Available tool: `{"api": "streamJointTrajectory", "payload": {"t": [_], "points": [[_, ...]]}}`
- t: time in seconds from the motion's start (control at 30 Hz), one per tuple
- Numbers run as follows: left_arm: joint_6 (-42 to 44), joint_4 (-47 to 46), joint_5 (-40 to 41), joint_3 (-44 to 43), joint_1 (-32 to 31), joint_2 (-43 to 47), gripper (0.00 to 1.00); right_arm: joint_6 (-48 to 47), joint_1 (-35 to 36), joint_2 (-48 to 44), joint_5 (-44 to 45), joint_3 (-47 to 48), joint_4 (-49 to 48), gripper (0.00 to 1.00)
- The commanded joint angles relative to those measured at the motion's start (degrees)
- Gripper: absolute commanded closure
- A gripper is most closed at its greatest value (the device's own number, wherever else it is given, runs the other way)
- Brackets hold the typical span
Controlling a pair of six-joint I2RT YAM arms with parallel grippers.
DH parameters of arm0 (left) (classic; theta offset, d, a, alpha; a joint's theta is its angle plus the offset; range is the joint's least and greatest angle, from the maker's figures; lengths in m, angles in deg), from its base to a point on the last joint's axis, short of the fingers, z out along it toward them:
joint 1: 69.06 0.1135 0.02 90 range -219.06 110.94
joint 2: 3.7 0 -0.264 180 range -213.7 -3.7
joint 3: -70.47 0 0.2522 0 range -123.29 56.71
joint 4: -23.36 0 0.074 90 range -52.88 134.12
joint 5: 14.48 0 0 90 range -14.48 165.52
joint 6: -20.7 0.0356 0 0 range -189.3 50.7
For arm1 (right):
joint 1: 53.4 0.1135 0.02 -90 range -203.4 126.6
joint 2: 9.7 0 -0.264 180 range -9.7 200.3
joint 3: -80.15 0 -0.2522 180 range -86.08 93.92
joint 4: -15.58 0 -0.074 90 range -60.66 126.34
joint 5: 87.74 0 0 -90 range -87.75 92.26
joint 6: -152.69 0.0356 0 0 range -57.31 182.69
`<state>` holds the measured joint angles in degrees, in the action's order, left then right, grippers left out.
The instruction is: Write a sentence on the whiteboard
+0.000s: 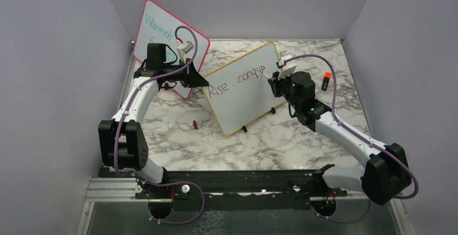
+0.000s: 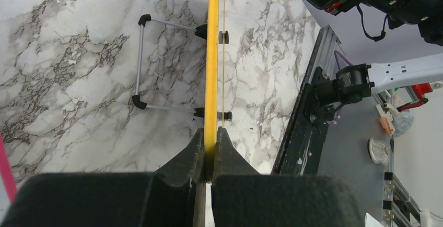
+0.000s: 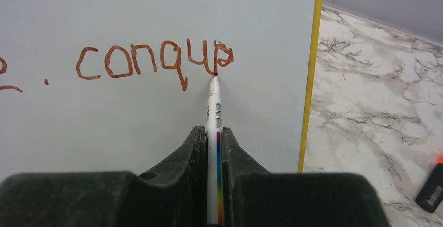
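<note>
The right gripper (image 3: 211,133) is closed tightly around a slim white marker pen with a rainbow stripe down its barrel (image 3: 213,107), which sticks out forward between the two black fingers. The pen's dark tip touches the face of the rectangular whiteboard with a yellow-orange frame and rounded corners (image 1: 243,92), right at the last, partly formed letter. The sentence in brownish-red handwriting (image 3: 156,62) runs along one line and reads "Rise . conqu" followed by that unclear letter. The left gripper (image 2: 210,138) is closed on the left edge of the same whiteboard, its fingers pinching the yellow frame from both sides. The whiteboard stands tilted in the middle of the grey-veined white marble counter (image 1: 281,143), resting on small black feet, with a thin bent wire stand with black tips (image 2: 138,62) reaching out from its back. Behind the left arm, a second white board with a pink-red frame and teal writing (image 1: 156,29) leans against the back wall. To the right of the whiteboard, apart from it, a black marker with an orange cap (image 1: 326,80) lies on the counter. A small dark red cap-like piece (image 1: 195,125) lies on the counter near the whiteboard's lower left corner.
</note>
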<state>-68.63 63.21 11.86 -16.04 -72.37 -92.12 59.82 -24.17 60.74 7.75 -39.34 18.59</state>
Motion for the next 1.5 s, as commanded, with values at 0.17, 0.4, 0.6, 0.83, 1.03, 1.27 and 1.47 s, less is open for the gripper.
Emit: {"api": "streamJointTrajectory", "payload": {"t": [0.17, 0.4, 0.6, 0.83, 1.03, 1.27, 1.47], "points": [[0.92, 1.82, 0.34, -1.34, 0.88, 0.62, 1.00, 0.47, -0.14, -1.09, 3.44, -1.79, 2.06, 0.99], [1.00, 1.84, 0.18, -1.25, 0.91, 0.71, 1.00, -0.01, -0.31, -0.43, 6.61, -1.30, -0.73, 0.99], [1.00, 1.88, 0.24, -1.30, 0.86, 0.71, 1.00, -0.11, -0.49, -0.19, 5.86, -0.44, -2.75, 0.99], [1.00, 1.86, 0.44, -1.34, 0.88, 0.62, 1.00, 0.00, -0.49, -3.27, 5.34, -0.96, -2.86, 0.99], [1.00, 1.86, 0.40, -1.25, 0.87, 0.62, 1.00, -0.93, -0.67, -2.19, 5.82, 0.27, -4.33, 0.99], [1.09, 1.86, 0.29, -1.25, 0.85, 0.62, 1.00, -1.17, -0.89, -0.24, 4.20, 1.68, -5.06, 0.99], [1.14, 1.86, 0.01, -1.25, 0.85, 0.71, 1.00, -1.18, -1.11, 0.66, 4.45, 1.69, -5.60, 0.99]]}}
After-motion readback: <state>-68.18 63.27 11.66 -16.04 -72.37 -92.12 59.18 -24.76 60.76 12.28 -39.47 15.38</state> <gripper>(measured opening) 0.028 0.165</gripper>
